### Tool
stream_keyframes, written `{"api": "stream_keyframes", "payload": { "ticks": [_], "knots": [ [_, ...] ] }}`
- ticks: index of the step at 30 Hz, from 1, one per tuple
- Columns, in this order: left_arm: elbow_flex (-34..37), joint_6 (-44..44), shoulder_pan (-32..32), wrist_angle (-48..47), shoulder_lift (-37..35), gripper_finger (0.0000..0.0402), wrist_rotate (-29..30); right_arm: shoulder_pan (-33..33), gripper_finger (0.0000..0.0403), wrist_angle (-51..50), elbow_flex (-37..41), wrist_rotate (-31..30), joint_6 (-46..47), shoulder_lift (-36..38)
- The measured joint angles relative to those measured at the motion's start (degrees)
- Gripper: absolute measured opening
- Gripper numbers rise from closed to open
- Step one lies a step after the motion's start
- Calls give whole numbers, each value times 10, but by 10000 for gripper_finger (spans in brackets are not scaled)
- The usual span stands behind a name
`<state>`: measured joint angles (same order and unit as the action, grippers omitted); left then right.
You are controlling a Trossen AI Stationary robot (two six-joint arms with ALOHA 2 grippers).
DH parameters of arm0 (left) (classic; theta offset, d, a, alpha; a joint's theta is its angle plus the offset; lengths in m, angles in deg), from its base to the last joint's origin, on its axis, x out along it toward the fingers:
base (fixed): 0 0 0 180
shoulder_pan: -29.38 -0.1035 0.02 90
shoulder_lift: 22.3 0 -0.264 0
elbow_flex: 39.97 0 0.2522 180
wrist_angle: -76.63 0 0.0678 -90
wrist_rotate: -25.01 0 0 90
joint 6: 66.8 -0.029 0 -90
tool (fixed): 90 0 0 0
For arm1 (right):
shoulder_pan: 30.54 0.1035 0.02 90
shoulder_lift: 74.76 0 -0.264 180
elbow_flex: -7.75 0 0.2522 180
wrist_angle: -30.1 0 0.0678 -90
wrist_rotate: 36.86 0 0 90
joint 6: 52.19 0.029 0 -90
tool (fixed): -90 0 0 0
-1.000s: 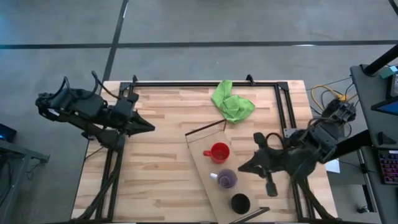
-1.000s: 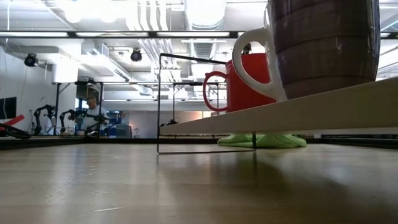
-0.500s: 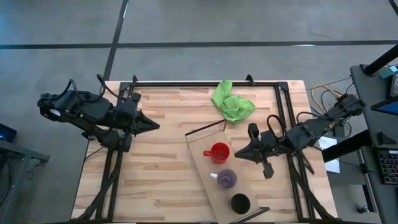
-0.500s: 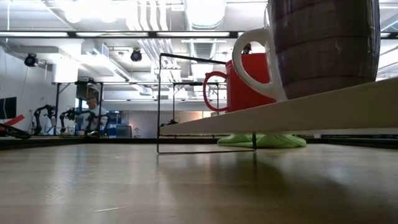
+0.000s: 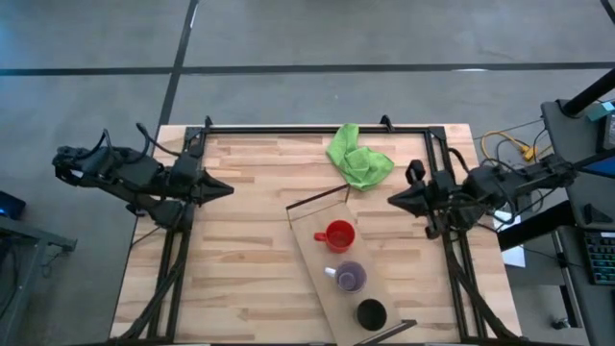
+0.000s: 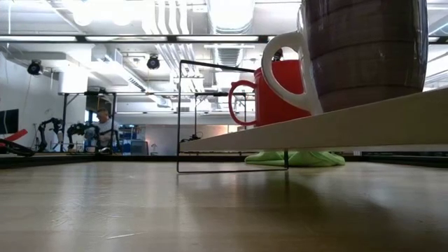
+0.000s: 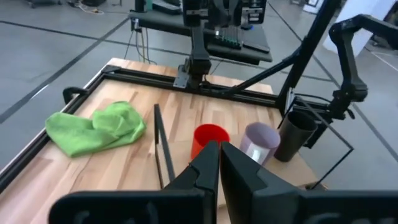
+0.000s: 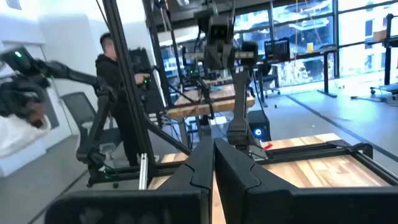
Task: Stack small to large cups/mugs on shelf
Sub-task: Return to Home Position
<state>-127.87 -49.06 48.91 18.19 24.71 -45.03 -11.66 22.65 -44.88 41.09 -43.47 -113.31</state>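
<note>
Three cups stand apart in a row on the light-wood shelf plank (image 5: 312, 259): a red cup (image 5: 338, 235) farthest, a purple cup with a white handle (image 5: 350, 277) in the middle, a black cup (image 5: 371, 313) nearest. Each rests on its base, mouth up. In the left wrist view they show as the red cup (image 7: 209, 138), the purple cup (image 7: 260, 142) and the black cup (image 7: 297, 134). My left gripper (image 5: 229, 189) is shut and empty at the table's left side. My right gripper (image 5: 389, 200) is shut and empty, right of the plank's far end.
A crumpled green cloth (image 5: 357, 159) lies at the table's far edge beside the plank's far end. A thin black wire frame (image 6: 231, 115) carries the plank above the slatted tabletop (image 5: 250, 269). A person (image 8: 118, 93) stands in the room beyond the table.
My right gripper has drawn back from beside the purple and red cups, going toward the table's far and right edges. The three cups have kept still on the plank.
</note>
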Motion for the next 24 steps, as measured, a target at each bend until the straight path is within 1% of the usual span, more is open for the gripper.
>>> {"api": "stream_keyframes", "payload": {
  "ticks": [5, 7, 13, 17, 20, 24],
  "knots": [
    [109, 0, 0, 64, -71, 0, 19, -6, 8, -1, 49, 0, 0, 59],
    [145, 0, 0, 90, -101, 0, 20, -6, 8, -1, 62, -9, 0, 74],
    [235, -3, 0, 132, -198, 0, 20, -7, 8, 0, 94, -25, -38, 97],
    [285, -3, 0, 164, -257, 0, 16, -9, 8, -1, 115, -25, -43, 110],
    [327, -2, 0, 168, -288, 0, -14, -11, 8, 0, 133, -25, -23, 115],
    [380, -5, 0, 202, -335, 0, -41, -11, 8, -1, 163, -25, -5, 127]
  ]
}}
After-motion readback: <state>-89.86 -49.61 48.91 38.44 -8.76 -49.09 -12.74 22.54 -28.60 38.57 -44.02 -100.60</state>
